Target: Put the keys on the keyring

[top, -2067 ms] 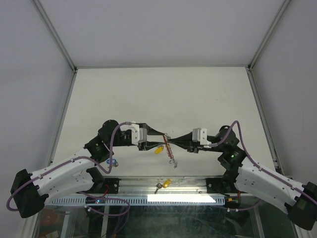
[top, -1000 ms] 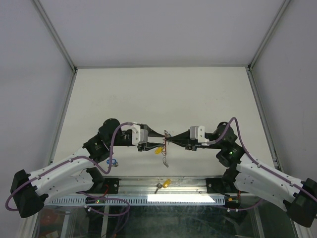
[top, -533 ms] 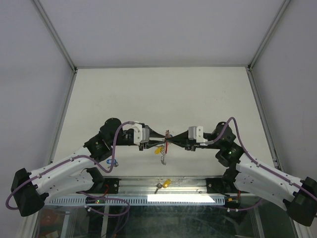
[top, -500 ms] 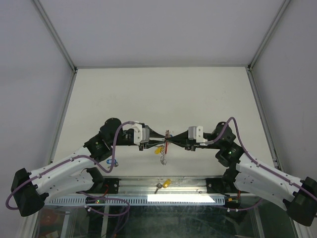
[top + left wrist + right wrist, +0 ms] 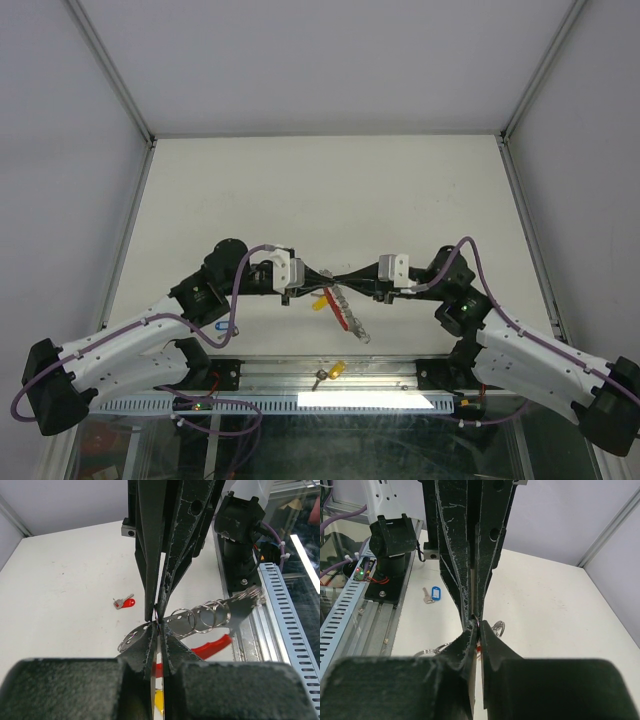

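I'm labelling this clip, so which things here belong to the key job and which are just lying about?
Job:
keyring, hanging where the left tool and right tool meet
yellow key, lying on the table
red key, blue key and second yellow key, all loose

Just there:
slotted cable tray
frame posts

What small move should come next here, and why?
Probably the right gripper should twist slightly while the left gripper holds firm, prying a gap: both pinch the keyring at one point, tips touching, with the yellow-tagged key on the table well below that pinch.
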`<action>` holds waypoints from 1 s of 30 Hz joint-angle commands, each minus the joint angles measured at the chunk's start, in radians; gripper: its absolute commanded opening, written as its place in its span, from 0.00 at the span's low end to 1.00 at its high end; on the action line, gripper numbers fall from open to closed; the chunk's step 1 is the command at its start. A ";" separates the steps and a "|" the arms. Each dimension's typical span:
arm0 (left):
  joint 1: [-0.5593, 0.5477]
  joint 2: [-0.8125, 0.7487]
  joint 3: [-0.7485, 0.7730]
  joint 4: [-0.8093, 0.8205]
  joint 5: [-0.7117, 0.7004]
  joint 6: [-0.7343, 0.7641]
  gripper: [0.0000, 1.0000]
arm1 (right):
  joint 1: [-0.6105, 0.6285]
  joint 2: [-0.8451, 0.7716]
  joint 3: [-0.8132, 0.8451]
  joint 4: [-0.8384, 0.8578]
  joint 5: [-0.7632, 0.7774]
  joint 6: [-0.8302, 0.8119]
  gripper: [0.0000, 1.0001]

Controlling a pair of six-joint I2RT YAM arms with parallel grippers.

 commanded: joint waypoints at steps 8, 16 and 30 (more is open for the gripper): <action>-0.008 -0.025 0.060 -0.029 -0.161 0.041 0.00 | 0.011 -0.149 0.053 -0.109 0.092 -0.044 0.28; -0.047 0.071 0.175 -0.180 -0.328 -0.023 0.00 | 0.012 -0.237 0.037 -0.227 0.247 -0.071 0.30; -0.051 -0.045 0.089 -0.079 -0.438 -0.043 0.00 | 0.012 -0.224 0.003 -0.248 0.296 -0.036 0.29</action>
